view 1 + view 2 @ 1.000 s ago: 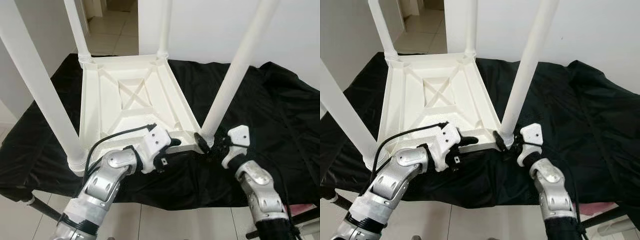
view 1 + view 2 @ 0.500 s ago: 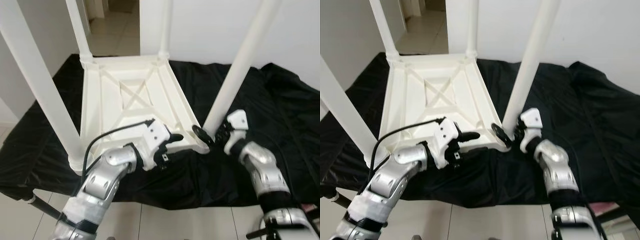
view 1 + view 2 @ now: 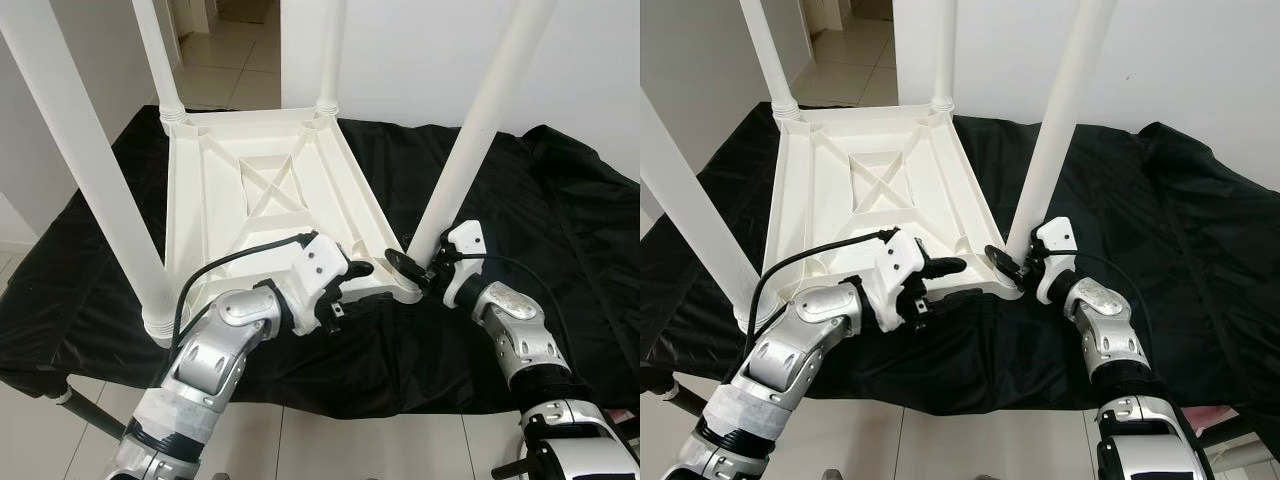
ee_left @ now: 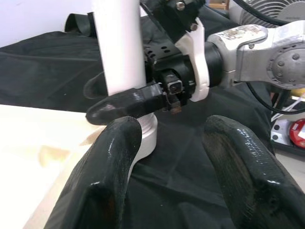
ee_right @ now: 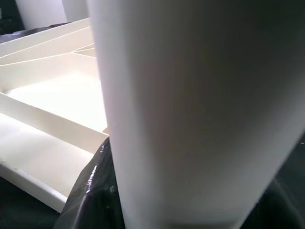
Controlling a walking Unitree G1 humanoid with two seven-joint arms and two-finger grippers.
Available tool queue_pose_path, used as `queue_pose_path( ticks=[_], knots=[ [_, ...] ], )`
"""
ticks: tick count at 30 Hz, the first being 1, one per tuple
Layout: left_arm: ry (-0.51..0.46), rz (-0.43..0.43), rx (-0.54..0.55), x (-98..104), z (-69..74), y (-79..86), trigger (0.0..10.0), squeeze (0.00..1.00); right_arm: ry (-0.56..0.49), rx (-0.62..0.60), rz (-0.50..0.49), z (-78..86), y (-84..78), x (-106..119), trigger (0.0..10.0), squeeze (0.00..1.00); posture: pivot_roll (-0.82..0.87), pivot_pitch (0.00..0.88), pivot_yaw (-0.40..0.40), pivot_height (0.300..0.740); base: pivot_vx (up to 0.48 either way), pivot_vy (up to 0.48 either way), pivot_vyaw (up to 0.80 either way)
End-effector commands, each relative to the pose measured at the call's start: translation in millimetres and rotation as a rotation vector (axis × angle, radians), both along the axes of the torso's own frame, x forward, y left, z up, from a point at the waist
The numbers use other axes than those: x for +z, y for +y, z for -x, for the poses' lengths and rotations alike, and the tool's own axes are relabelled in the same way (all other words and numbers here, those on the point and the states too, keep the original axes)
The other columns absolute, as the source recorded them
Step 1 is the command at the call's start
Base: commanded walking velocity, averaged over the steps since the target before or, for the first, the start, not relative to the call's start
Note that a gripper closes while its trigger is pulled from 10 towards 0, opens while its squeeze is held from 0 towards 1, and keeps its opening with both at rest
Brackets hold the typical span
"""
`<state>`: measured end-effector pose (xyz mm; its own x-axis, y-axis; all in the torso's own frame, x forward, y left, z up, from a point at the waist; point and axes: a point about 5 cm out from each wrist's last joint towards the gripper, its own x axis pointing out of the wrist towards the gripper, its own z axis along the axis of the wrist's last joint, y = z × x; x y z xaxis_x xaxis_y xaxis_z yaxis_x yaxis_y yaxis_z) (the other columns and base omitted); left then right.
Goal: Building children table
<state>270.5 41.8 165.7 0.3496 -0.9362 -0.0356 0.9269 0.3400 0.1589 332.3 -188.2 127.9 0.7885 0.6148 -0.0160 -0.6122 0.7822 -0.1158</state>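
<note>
- The desk [image 3: 590,260] is covered by one black cloth [image 3: 560,200], and on it our children's table lies upside down: one white tabletop [image 3: 262,205] flat on the cloth, underside ribs facing up, set left of the middle.
- We count four white legs standing up from its corners: the near-left leg [image 3: 90,170], the near-right leg [image 3: 470,150], the far-left leg [image 3: 155,55] and the far-right leg [image 3: 332,50].
- We judge the whole piece to be moulded plastic: light for its bulk, stiff in the ribbed top, smooth and rather slippery on the round legs. The long legs would give leverage, so a push high up could rock or tip it.
- We think the best holds are low on a leg, right at its socket collar, or on the thin near rim of the top, where the claw can close over an edge.
- Our right claw [image 3: 418,272] is at the base of the near-right leg; in its wrist view the leg sits between the dark fingers, which look closed around it.
- Our left claw [image 4: 169,157] hovers just near of the same corner, beside the near rim, fingers [image 4: 112,176] spread apart and holding nothing.
</note>
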Motion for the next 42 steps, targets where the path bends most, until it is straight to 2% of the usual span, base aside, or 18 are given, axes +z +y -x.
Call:
queue_pose_path(
  ticks=[1, 2, 7, 12, 13, 14, 16, 17, 18, 20, 21, 22, 24, 25, 29, 32, 41, 42],
  knots=[
    [-0.011, 0.001, 0.049, -1.2, -0.6, -1.9, 10.0, 0.00, 0.001, 0.012, 0.005, 0.7, 0.1, -1.9, 0.0, 0.00, 0.00, 0.000, -0.051, 0.740, 0.000, 0.000, 0.00],
    [-0.012, -0.004, 0.050, -2.0, -1.0, -3.2, 10.0, 0.00, -0.001, 0.008, -0.004, 1.9, -0.2, -2.7, 10.0, 0.00, -0.01, 0.000, -0.052, 0.740, 0.000, 0.000, 0.00],
    [-0.013, -0.004, 0.051, -1.7, -2.2, -4.1, 10.0, 0.00, 0.003, -0.054, -0.057, 6.1, 0.5, -4.5, 10.0, 0.00, -0.01, 0.000, -0.055, 0.740, 0.000, 0.000, 0.00],
    [-0.013, -0.003, 0.053, -1.6, -2.6, -4.1, 10.0, 0.00, 0.007, -0.101, -0.065, 6.2, 0.6, -5.6, 10.0, 0.00, -0.02, 0.000, -0.056, 0.740, 0.000, 0.000, 0.00],
    [-0.013, -0.003, 0.054, -1.9, -3.1, -4.3, 10.0, 0.00, 0.014, -0.200, -0.061, 5.8, 0.2, -7.7, 10.0, 0.00, -0.02, 0.000, -0.054, 0.740, 0.000, 0.000, 0.00],
    [-0.013, -0.003, 0.054, -1.9, -3.1, -4.3, 10.0, 0.00, 0.014, -0.200, -0.061, 5.8, 0.2, -7.7, 10.0, 0.00, -0.02, 0.000, -0.054, 0.740, 0.000, 0.000, 0.00],
    [-0.013, -0.007, 0.056, -3.1, -4.3, -5.2, 10.0, 0.00, 0.061, -0.418, -0.088, 8.1, -0.9, -13.4, 10.0, 0.00, -0.03, 0.000, -0.049, 0.740, 0.000, 0.000, 0.00],
    [-0.013, -0.007, 0.056, -3.1, -4.3, -5.2, 10.0, 0.00, 0.061, -0.418, -0.088, 8.1, -0.9, -13.4, 10.0, 0.00, -0.03, 0.000, -0.049, 0.740, 0.000, 0.000, 0.00],
    [-0.013, -0.009, 0.055, -3.5, -4.6, -5.7, 10.0, 0.00, 0.066, -0.512, -0.102, 10.7, -1.4, -14.8, 10.0, 0.00, -0.03, 0.000, -0.049, 0.740, 0.000, 0.000, 0.00],
    [-0.013, -0.009, 0.055, -3.5, -4.6, -5.7, 10.0, 0.00, 0.066, -0.512, -0.102, 10.7, -1.4, -14.8, 10.0, 0.00, -0.03, 0.000, -0.049, 0.740, 0.000, 0.000, 0.00],
    [-0.013, -0.008, 0.049, -3.0, -4.8, -6.5, 10.0, 0.00, 0.063, -0.589, -0.124, 16.0, 3.6, -16.3, 10.0, 0.00, -0.03, 0.000, -0.045, 0.740, 0.000, 0.000, 0.00],
    [-0.013, -0.008, 0.049, -3.0, -4.8, -6.5, 10.0, 0.00, 0.063, -0.589, -0.124, 16.0, 3.6, -16.3, 10.0, 0.00, -0.03, 0.000, -0.045, 0.740, 0.000, 0.000, 0.00],
    [-0.017, -0.009, 0.039, -2.4, -4.9, -8.3, 10.0, 0.00, 0.034, -0.720, -0.155, 25.9, 17.1, -17.8, 10.0, 0.00, -0.04, 0.000, -0.044, 0.740, 0.000, 0.000, 0.00],
    [-0.017, -0.009, 0.039, -2.4, -4.9, -8.3, 10.0, 0.00, 0.034, -0.720, -0.155, 25.9, 17.1, -17.8, 10.0, 0.00, -0.04, 0.000, -0.044, 0.740, 0.000, 0.000, 0.00],
    [-0.021, -0.008, 0.036, -1.7, -5.4, -9.7, 10.0, 0.00, 0.024, -0.877, -0.170, 33.2, 30.7, -20.5, 10.0, 0.00, -0.03, 0.000, -0.049, 0.740, 0.000, 0.000, 0.00],
    [-0.021, -0.004, 0.038, -1.1, -5.6, -10.1, 10.0, 0.00, 0.046, -0.886, -0.201, 35.0, 47.0, -21.4, 10.0, 0.00, -0.03, 0.000, -0.050, 0.740, 0.000, 0.000, 0.00],
    [-0.020, -0.003, 0.035, -3.2, -4.8, -11.4, 10.0, 0.00, 0.029, -0.855, -0.217, 38.1, 49.1, -12.0, 10.0, 0.00, -0.03, 0.000, -0.051, 0.740, 0.000, 0.000, 0.00],
    [-0.022, -0.004, 0.037, -3.0, -5.2, -11.3, 10.0, 0.00, 0.025, -0.842, -0.228, 39.0, 49.9, -11.0, 10.0, 1.00, -0.03, 0.000, -0.052, 0.740, 0.000, 0.000, 0.00]
  ],
)
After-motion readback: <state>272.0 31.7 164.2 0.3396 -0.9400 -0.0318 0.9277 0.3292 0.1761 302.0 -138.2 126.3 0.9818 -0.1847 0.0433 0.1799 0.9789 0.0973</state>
